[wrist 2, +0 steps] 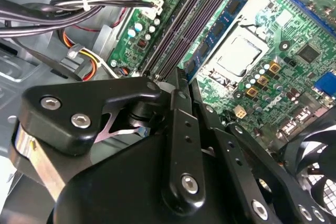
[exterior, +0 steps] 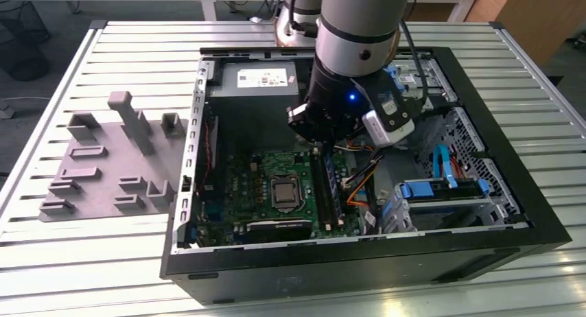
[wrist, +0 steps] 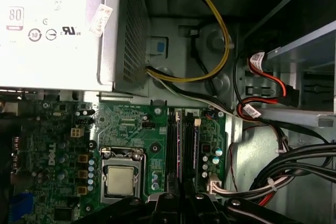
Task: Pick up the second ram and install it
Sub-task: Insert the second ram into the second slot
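Standing on edge in the memory slots (wrist: 181, 150) beside the processor socket (wrist: 122, 177), the second ram (exterior: 331, 186) lies directly under the gripper (wrist 2: 176, 85), its long axis running along the slots. The fingers (wrist 2: 181, 129) are pressed together around its top edge. Around it lies the motherboard (exterior: 233, 183), inside the computer case (exterior: 512, 186).

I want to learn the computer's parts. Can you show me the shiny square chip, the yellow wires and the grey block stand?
Square chip (wrist: 120, 180), first wrist view: middle of its silver top.
Yellow wires (wrist: 219, 35), first wrist view: on the curved run.
Grey block stand (exterior: 103, 167), exterior view: its flat base.
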Action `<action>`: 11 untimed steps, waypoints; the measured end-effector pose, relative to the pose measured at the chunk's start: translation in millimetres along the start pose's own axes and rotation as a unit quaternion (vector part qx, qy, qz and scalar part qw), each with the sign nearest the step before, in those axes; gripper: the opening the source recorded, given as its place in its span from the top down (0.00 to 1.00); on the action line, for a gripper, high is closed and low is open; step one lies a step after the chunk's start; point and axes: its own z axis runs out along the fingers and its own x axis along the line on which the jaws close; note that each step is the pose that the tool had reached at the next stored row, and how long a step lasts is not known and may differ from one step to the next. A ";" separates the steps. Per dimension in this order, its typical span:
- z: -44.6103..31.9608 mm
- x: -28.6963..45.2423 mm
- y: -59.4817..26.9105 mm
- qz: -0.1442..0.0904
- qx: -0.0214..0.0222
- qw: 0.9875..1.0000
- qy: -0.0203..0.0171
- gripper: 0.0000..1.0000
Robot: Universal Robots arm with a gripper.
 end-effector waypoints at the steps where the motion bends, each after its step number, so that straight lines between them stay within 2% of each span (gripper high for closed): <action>1: 0.5 0.0 -1.0 0.000 0.000 1.000 0.000 0.86; 11: 9.3 0.6 -2.7 0.012 0.000 1.000 0.000 0.86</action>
